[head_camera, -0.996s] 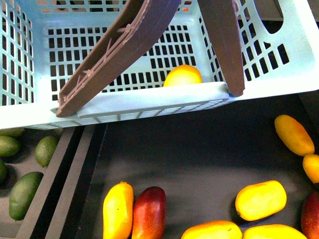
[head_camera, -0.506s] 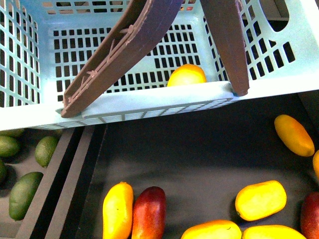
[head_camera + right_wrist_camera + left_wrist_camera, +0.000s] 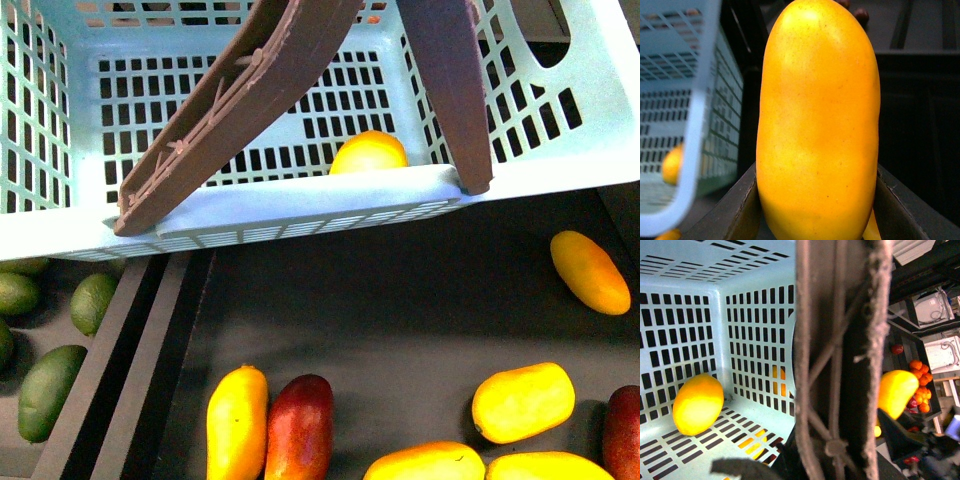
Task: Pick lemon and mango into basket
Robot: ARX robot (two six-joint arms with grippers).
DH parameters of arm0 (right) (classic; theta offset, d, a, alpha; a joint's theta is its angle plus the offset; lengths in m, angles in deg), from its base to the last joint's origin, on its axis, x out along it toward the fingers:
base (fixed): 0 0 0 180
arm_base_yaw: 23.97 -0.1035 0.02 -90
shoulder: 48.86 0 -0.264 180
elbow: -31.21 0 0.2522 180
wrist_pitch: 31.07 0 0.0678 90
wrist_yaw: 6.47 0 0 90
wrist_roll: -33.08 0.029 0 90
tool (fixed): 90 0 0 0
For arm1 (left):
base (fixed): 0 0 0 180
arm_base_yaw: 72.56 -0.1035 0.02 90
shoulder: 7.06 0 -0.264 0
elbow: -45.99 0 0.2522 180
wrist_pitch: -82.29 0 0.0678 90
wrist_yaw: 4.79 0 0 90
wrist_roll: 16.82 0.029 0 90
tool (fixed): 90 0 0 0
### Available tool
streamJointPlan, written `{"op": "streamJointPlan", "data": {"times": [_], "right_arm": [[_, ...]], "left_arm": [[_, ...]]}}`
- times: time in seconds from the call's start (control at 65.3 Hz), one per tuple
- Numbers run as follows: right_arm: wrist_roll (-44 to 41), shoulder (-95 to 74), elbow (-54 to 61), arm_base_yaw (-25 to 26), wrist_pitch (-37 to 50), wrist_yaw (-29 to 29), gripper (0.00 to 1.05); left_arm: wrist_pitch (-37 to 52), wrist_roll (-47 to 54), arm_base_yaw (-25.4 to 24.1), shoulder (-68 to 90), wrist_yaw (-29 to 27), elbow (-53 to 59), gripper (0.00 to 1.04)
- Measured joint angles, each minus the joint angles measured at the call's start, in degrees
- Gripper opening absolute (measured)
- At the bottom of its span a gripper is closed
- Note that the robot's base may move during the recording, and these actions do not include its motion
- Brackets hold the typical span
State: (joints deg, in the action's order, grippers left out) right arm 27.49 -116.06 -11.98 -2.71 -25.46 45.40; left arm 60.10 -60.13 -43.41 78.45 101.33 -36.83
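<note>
While the jaws of the right gripper (image 3: 817, 210) are clamping the mango (image 3: 817, 115) near one end, we are judging it heavy, smooth and easily bruised, wanting a moderate hold nearer its middle. It is hanging just beside the basket (image 3: 694, 125), the lemon (image 3: 368, 152) lying inside. Behind the basket's handle (image 3: 840, 340), the jaws of the left gripper we cannot tell.

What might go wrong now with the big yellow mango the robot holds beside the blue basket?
1. The mango is outside the basket, near its wall, so it may bump the rim going in.
2. The brown handle leans across the opening and might block it.
3. If dropped, it may land on the lemon already inside.
</note>
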Motion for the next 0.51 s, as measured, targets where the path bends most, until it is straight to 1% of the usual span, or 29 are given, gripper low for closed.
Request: {"op": "streamJointPlan", "data": {"times": [0.031,0.107,0.199,0.214,0.245,0.306,0.337,0.352,0.383,0.398,0.506], "right_arm": [[2.29,2.75,-0.50,-1.68,-0.22,0.87,0.52],[4.98,5.62,-1.60,-5.05,-0.24,3.10,0.52],[8.33,6.38,-3.63,-11.10,0.61,7.37,0.52],[9.11,5.97,-4.22,-13.16,1.01,9.42,0.52],[9.40,5.62,-4.61,-14.47,1.22,10.49,0.52],[10.21,3.28,-6.08,-19.56,1.97,14.56,0.52],[10.36,2.34,-6.56,-21.24,2.23,15.85,0.52],[10.60,1.09,-7.17,-23.23,2.58,17.31,0.52],[10.69,0.28,-7.54,-24.44,2.84,18.14,0.52],[10.80,-0.81,-8.02,-25.94,3.19,19.30,0.52],[10.80,-5.27,-10.16,-32.09,4.44,23.26,0.51]], "left_arm": [[0.00,0.00,0.00,0.00,0.00,0.00,0.05],[0.00,0.00,0.00,0.00,0.00,0.00,0.05],[-0.02,-0.02,0.00,0.00,0.02,0.00,0.05],[-0.02,-0.02,0.00,0.00,0.02,0.00,0.05],[0.00,-0.02,0.00,0.00,0.02,0.00,0.05],[-0.02,0.02,0.00,0.00,0.00,0.00,0.05],[-0.02,0.02,0.00,0.00,0.00,0.02,0.05],[0.00,0.00,0.00,0.00,0.00,0.00,0.05],[-0.02,0.00,0.00,0.00,0.00,0.00,0.05],[0.00,-0.02,0.00,0.00,0.00,0.00,0.05],[-0.02,0.00,0.00,0.00,0.00,0.00,0.05]]}}
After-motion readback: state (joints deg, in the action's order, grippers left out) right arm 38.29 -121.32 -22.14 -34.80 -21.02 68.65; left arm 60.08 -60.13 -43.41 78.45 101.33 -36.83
